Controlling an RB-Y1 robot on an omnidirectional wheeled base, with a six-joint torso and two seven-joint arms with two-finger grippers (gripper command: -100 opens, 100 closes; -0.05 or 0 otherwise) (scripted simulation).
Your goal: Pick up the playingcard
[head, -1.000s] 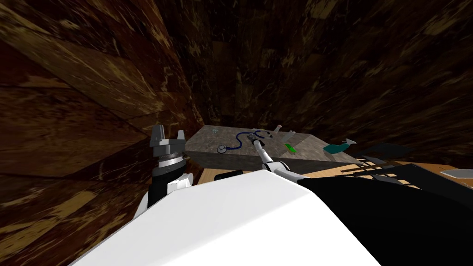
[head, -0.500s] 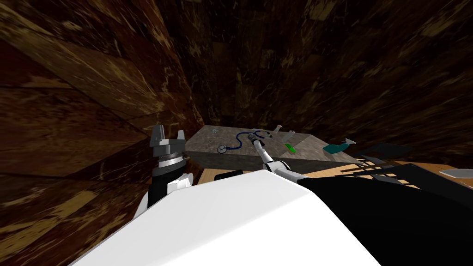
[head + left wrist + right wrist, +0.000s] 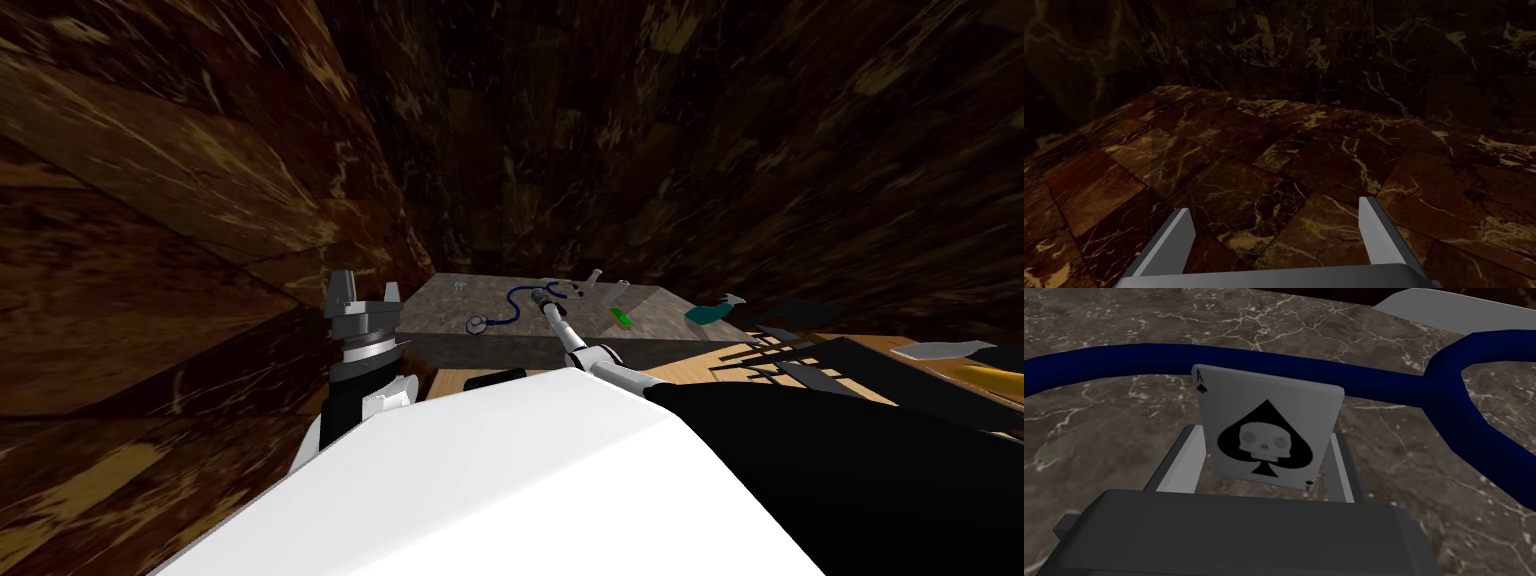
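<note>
In the right wrist view a playing card (image 3: 1269, 438), an ace of spades with a skull in the pip, stands between the fingers (image 3: 1186, 458) of my right gripper (image 3: 1263, 433), which is shut on its side edges. It hangs just above a grey marble tabletop (image 3: 1099, 433), with a blue stethoscope tube (image 3: 1374, 378) running behind it. In the head view the right gripper (image 3: 543, 297) reaches over the table (image 3: 440, 305) by the stethoscope (image 3: 512, 303). My left gripper (image 3: 360, 297) is raised at my left, off the table, and stands open (image 3: 1275, 207) with nothing in it.
On the table also lie a green item (image 3: 621, 317), two small tubes (image 3: 596, 279) and a teal spray bottle (image 3: 710, 313) at the right edge. A black slatted frame (image 3: 800, 350) stands at the right over a light wooden floor (image 3: 690, 365). Dark marble walls close in around.
The whole head view has shifted a little: my head or base has turned, so the table sits slightly to the left. Both arms keep their pose.
</note>
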